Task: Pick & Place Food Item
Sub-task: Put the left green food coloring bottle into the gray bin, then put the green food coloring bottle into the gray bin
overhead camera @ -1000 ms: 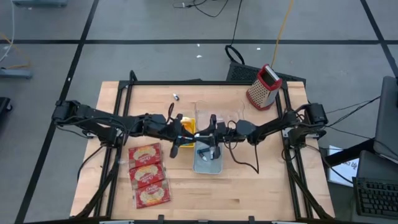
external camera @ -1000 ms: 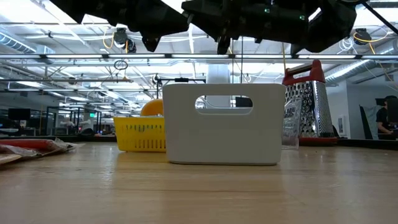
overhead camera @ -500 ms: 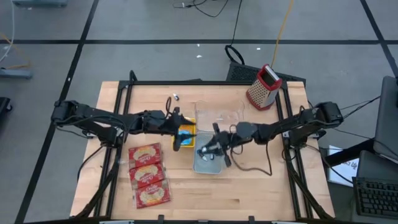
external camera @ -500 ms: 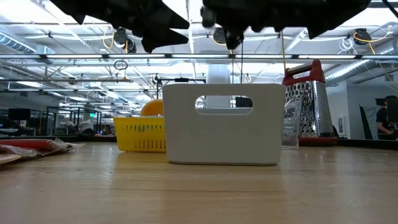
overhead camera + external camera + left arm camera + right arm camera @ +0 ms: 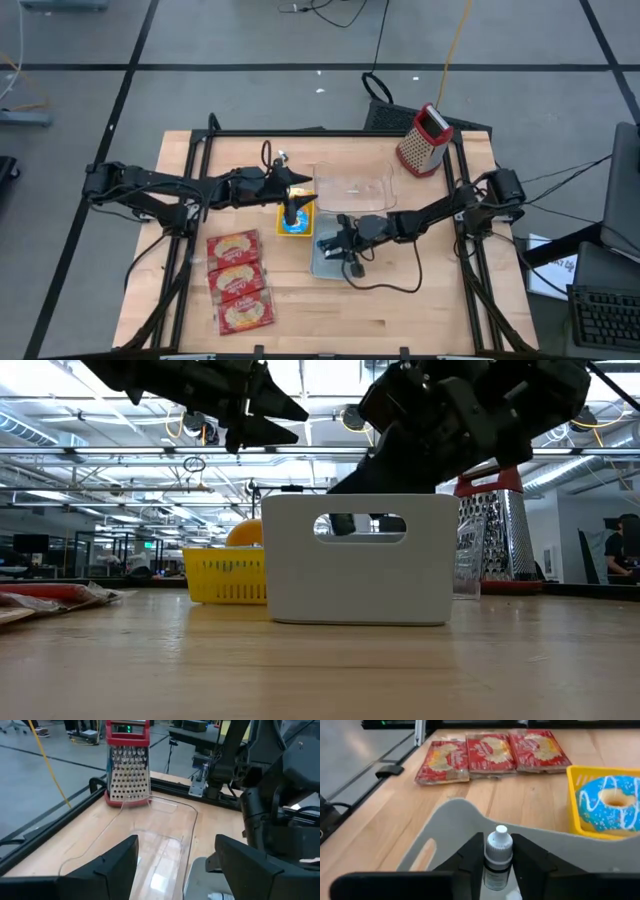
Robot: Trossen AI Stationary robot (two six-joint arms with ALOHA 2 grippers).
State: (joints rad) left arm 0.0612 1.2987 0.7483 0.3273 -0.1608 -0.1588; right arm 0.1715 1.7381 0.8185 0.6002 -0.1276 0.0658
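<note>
A blue-iced donut (image 5: pixel 293 222) lies in a small yellow basket (image 5: pixel 283 229) near the table's middle; it also shows in the right wrist view (image 5: pixel 610 809). My left gripper (image 5: pixel 298 198) hangs open just beyond the basket, toward the far edge, its fingers (image 5: pixel 115 865) wide apart with nothing between them. To the right of the basket stands a grey bin (image 5: pixel 333 265) with a handle slot (image 5: pixel 360 525). My right gripper (image 5: pixel 330 242) reaches into it, shut on a small white-capped bottle (image 5: pixel 498 851). My right gripper pinches the small bottle's body (image 5: pixel 498 865), just under its white cap, between its two fingers. The fingers come from the table's right, slanting a little downward. The bottle stands upright inside the grey bin; the gripper hides its base.
Three red snack packets (image 5: pixel 240 282) lie in a row at the near left. A clear plastic tray (image 5: pixel 352 188) sits beyond the bin, and a red-topped grater (image 5: pixel 424 140) stands at the far right. A small object (image 5: pixel 282 155) lies near the far edge.
My left gripper has opened, let go of the small bottle, and drawn off toward the far edge. My right gripper has tipped downward and sunk into the grey bin with the bottle.
</note>
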